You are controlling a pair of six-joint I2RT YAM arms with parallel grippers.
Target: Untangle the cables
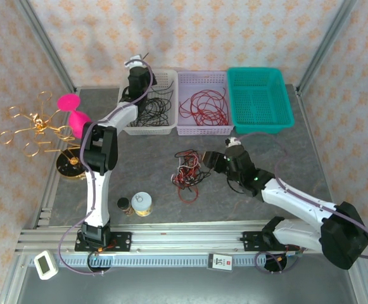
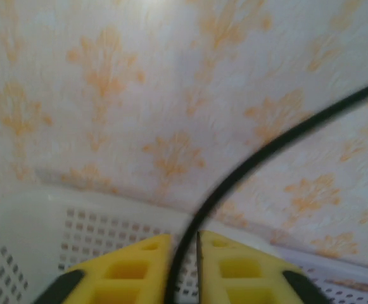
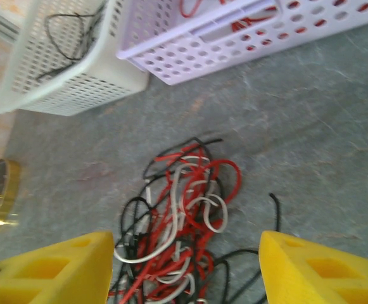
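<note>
From above, the cables (image 1: 187,171) lie in a messy pile near the middle of the grey table (image 1: 298,158). They are thin, bendy wires in red, black and white, all looped over each other. The right gripper (image 1: 208,161) sits just beside the pile, which is at its 9 o'clock. The left gripper (image 1: 135,64) is well apart from the pile, up at the pile's 11 o'clock, over the far edge of the white basket (image 1: 149,130). That basket has curly black wires (image 1: 153,113) in it. The purple basket (image 1: 203,130) next to it holds red wires (image 1: 203,106), and then comes a green basket (image 1: 260,126). All three are plastic with lots of little holes. A small white tag (image 1: 220,261) sits on the front rail (its marks are too tiny to read).

From the left wrist, the two yellow fingers (image 2: 126,275) are almost together, pinching a black cable (image 2: 266,152). It curves away toward 2 o'clock, in front of the flowery wall.

From the right wrist, the blocky yellow fingers (image 3: 50,266) are spread wide apart and hold nothing. The pile lies on the table between them and reaches up toward 12 o'clock.
</note>
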